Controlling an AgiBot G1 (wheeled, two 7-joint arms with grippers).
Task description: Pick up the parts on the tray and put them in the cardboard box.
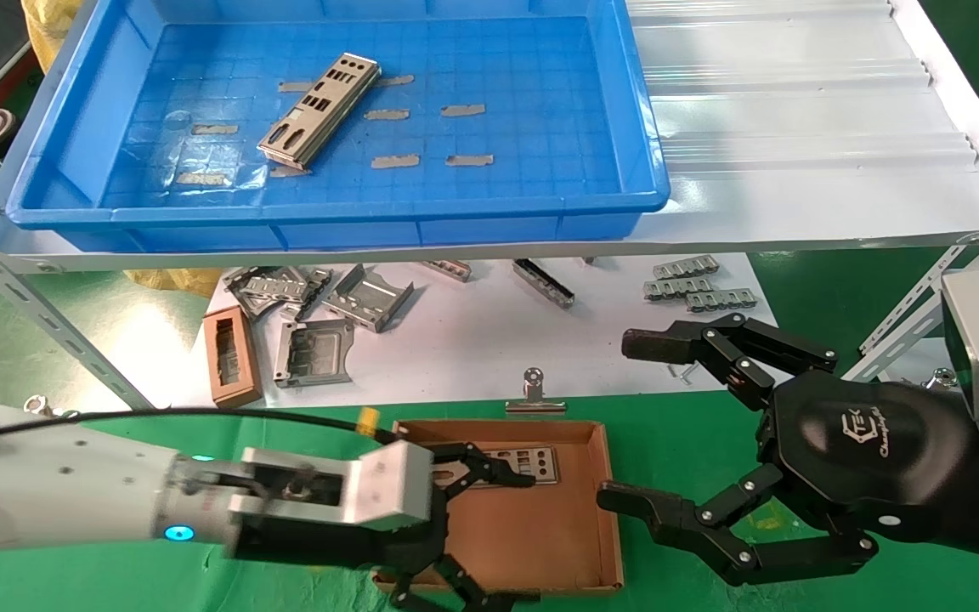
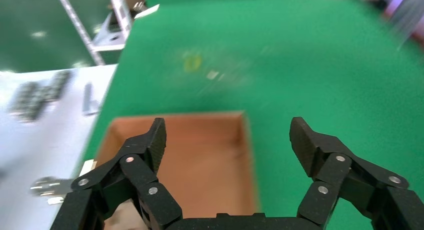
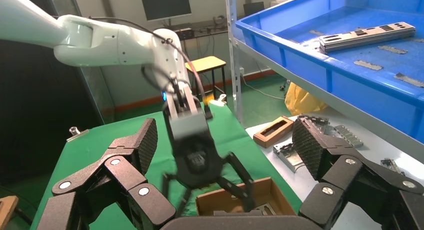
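The tray (image 1: 73, 127), a large shallow bright blue plastic tub with a gridded floor dotted with grey tape scraps (image 1: 464, 110), sits on a white shelf (image 1: 795, 127). In it lies a stack of the parts (image 1: 319, 109), thin silver-grey metal plates punched with round and rectangular cut-outs, set at a slant in the tray's left half. Below, on the green mat (image 1: 693, 425), the cardboard box (image 1: 604, 476) is small, brown, low-walled and lidless; another plate (image 1: 532, 463) rests flat on its floor near the far wall. The left gripper (image 1: 472, 531) hangs over the box with its black fingers spread wide and nothing between them. The right gripper (image 1: 625, 421) hovers just right of the box, fingers likewise parted and empty. Bent brackets (image 1: 362, 297) and slotted strips (image 1: 693, 285) lie on white paper under the shelf.
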